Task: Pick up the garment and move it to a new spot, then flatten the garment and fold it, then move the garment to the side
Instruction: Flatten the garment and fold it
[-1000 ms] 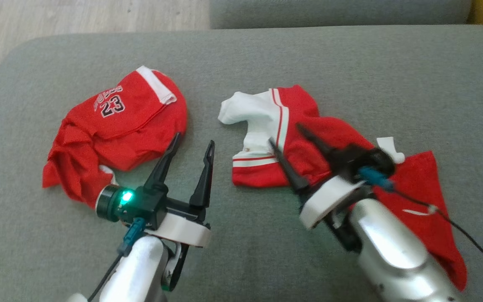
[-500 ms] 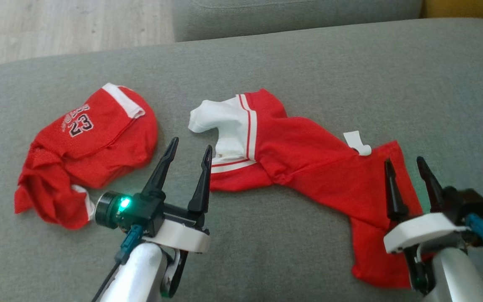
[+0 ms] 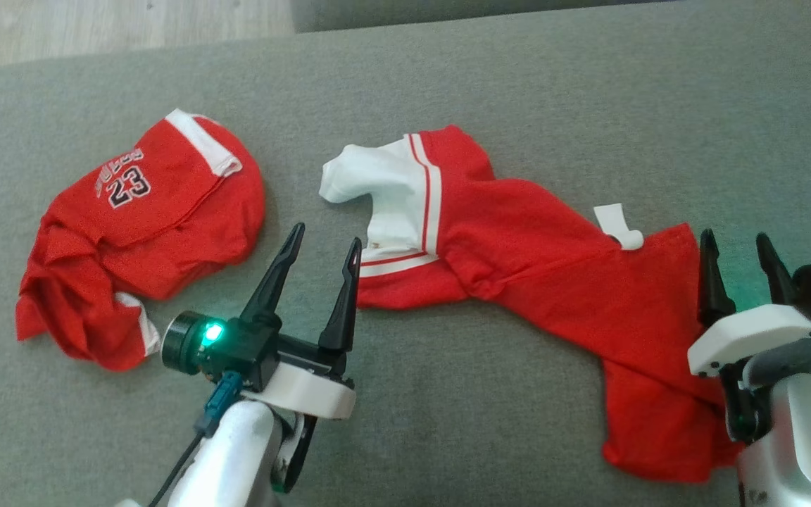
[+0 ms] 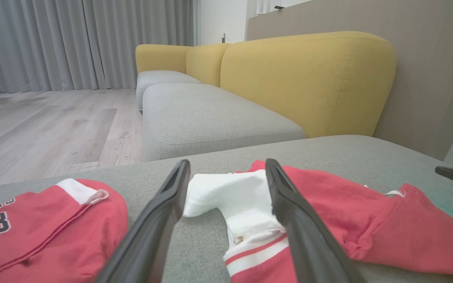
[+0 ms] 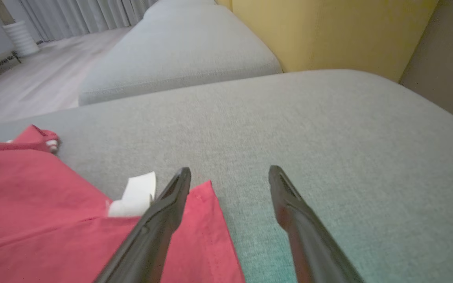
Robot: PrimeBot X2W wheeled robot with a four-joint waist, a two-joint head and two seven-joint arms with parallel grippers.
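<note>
grey woven cushion (image 3: 518, 77), broad and bare along the far side and off to the right, rounded far-left corner falling away to pale wood floor (image 3: 96, 28). more bare fabric in the near middle, between the two arms. red-and-white garment (image 3: 539, 282) stretched slantwise across the cushion, white sleeve (image 3: 370, 176) toward the middle, red hem at the near right, small white tag (image 3: 620, 225) sticking out along its far edge. left gripper (image 3: 327, 234) spread wide and holding nothing, tips just beside the garment's striped white end. right gripper (image 3: 734, 235) likewise spread and empty, poised at the garment's right edge, near the tag. numbered red jersey (image 3: 145, 211) crumpled at the left, apart from the garment. from the left wrist, white sleeve framed between the fingers, plus a second grey seat (image 4: 210, 118), yellow sofa back (image 4: 309, 78) and grey curtains (image 4: 73, 39) beyond. from the right wrist, red hem corner under one finger, other finger over bare cushion.
</note>
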